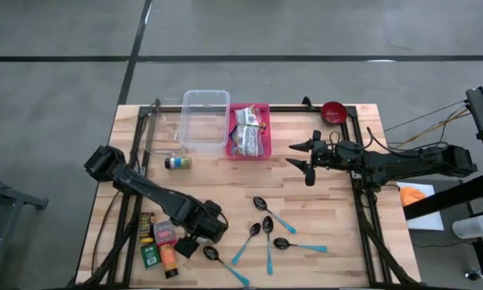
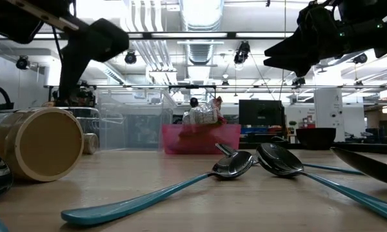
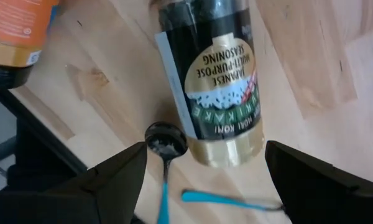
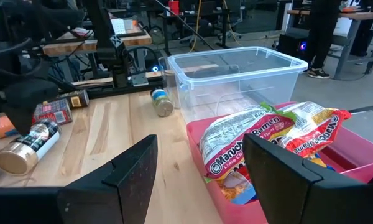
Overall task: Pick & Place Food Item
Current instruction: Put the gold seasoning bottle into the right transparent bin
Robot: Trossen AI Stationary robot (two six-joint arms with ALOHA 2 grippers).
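My left gripper (image 1: 185, 243) is hovering, fingers spread and empty, above the seasoning bottle (image 3: 219, 81) lying at the table's (image 1: 322, 201) front-left. My right gripper (image 1: 304, 158) is waiting, parted and empty, beside the pink bin (image 1: 249, 153).

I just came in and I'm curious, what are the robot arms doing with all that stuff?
The left gripper is open just above a black seasoning jar with a gold lid lying on the wooden table, not holding it. The right gripper waits open and empty beside the pink bin of ramen packets.
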